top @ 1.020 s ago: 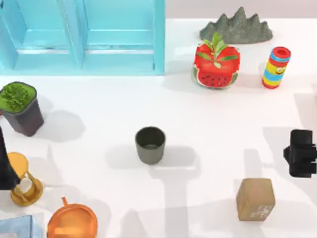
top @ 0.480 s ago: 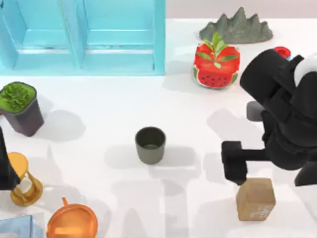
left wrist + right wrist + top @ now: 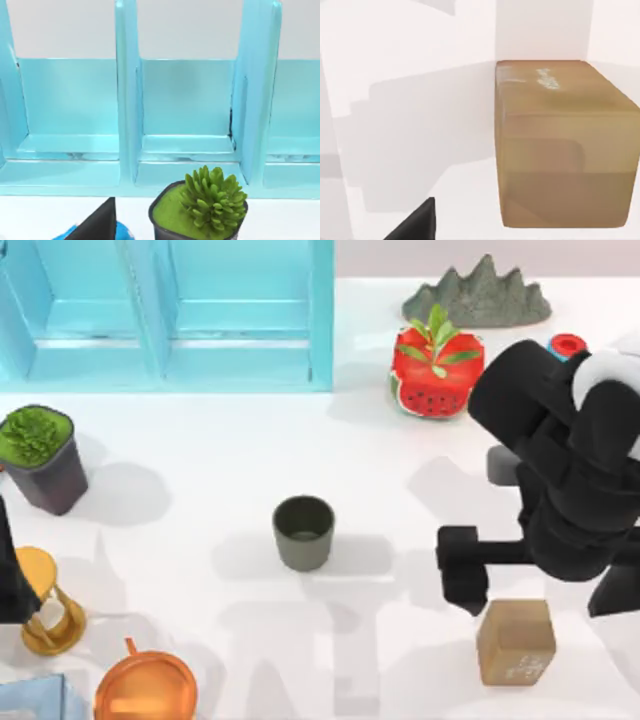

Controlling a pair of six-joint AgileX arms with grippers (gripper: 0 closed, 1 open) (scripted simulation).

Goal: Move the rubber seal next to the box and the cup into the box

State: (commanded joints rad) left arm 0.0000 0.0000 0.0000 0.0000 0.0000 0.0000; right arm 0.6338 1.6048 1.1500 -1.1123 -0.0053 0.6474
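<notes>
Tan-brown and blocky, one rubber seal (image 3: pixel 516 641) (image 3: pixel 560 145) sits on the white counter (image 3: pixel 200 500) just below the right gripper (image 3: pixel 462 575); I cannot tell if that gripper is open. One small dark grey-green cup (image 3: pixel 303 532) stands well to its left. The left arm waits at the left edge.

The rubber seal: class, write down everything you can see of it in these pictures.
The rubber seal is a tan-brown, cube-like block with rounded edges and faint white marks on one face. It looks matte and solid. It sits flat on the white table near the front right, apart from the cup. Nothing touches it; the right gripper hovers just beside it.
</notes>
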